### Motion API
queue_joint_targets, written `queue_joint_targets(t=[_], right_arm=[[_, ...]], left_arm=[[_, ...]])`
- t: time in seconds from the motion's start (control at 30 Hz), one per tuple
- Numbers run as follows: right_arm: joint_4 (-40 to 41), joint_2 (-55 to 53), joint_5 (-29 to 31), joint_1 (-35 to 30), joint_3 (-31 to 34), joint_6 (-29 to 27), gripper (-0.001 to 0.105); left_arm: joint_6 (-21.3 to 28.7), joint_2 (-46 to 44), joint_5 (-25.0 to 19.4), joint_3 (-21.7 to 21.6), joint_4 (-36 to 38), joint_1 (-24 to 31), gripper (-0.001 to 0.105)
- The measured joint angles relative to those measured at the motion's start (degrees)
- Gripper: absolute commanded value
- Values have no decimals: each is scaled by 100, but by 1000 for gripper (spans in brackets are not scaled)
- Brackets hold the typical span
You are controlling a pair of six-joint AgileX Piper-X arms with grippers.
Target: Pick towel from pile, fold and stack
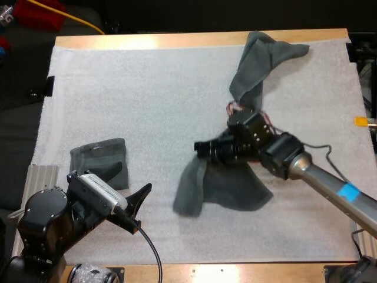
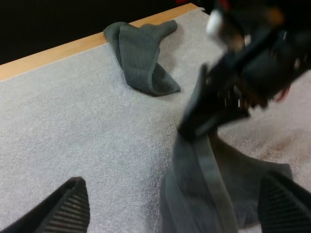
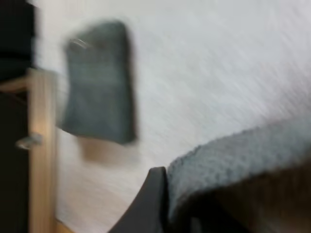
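Centrally, the right claw (image 1: 201, 148) is pinched on a dark grey-green held towel (image 1: 222, 190), fingers pressed onto the cloth from both sides. In the right wrist view the fabric edge (image 3: 233, 155) sits tight against one black finger (image 3: 149, 200). The held towel drapes down from the claw, and its lower part spreads on the white mat (image 1: 147, 100) toward the near side, right of middle. The left wrist view shows the same towel (image 2: 204, 184) hanging under the right claw (image 2: 197, 127). The left claw (image 1: 131, 181) is spread, gripping nothing; its two fingers (image 2: 68, 206) stand wide apart in the left wrist view, clear of the cloth. It hovers at the near left of the mat, just beside the folded towel (image 1: 99, 160), one finger over that towel's near edge. The folded towel lies flat near the mat's left edge, well apart from the held towel; the right wrist view shows it (image 3: 97, 82) beside the wooden counter edge. The crumpled towel (image 1: 259, 62) lies bunched at the far right of the mat, against the counter (image 1: 177, 40) edge, beyond the right claw and not touching it. It is also seen in the left wrist view (image 2: 143, 58).
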Motion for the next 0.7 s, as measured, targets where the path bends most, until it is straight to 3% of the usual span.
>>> queue_joint_targets(t=[0.33,0.7], right_arm=[[-131,-54,114,0,-1161,-5,1],[-799,-54,216,0,-1476,-5,1]], left_arm=[[0,0,0,0,0,0,69],[0,0,0,0,0,0,69]])
